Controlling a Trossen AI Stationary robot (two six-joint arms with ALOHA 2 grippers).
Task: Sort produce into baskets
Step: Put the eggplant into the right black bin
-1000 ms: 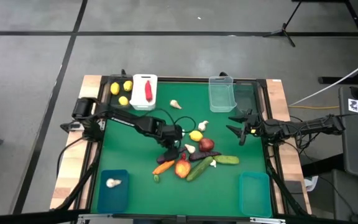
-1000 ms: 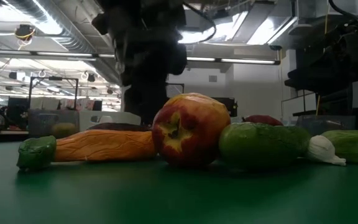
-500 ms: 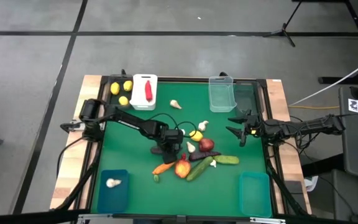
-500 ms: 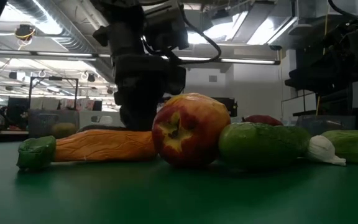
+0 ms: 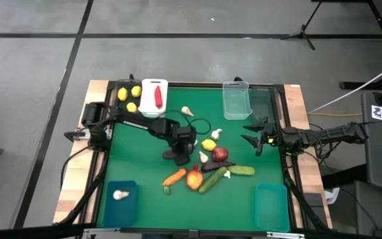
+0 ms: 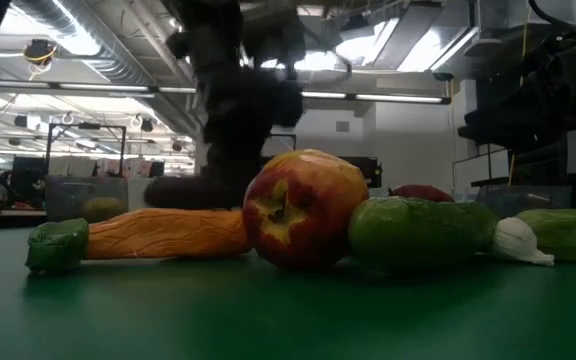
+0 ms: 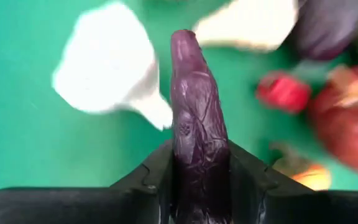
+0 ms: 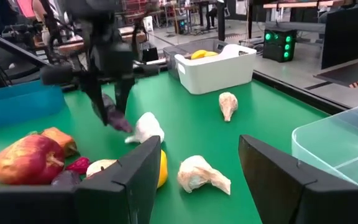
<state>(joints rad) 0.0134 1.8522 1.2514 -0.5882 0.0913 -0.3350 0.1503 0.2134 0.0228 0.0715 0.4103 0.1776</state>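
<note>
Green table mat (image 5: 144, 192). Left gripper (image 5: 180, 155) above mat centre, beside the produce pile, pinching a slim dark purple toy eggplant (image 7: 194, 118); long axis in line with fingers, tip pointing outward. Right gripper (image 5: 252, 137) idle at right edge, fingers spread.

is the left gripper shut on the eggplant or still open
Shut on the eggplant: in the wrist view the left gripper has both fingers pressed against its purple sides.

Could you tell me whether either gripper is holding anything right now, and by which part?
The left gripper is shut on a dark purple eggplant, gripping one end while the rest juts out ahead. The right gripper is open and holds nothing.
</note>
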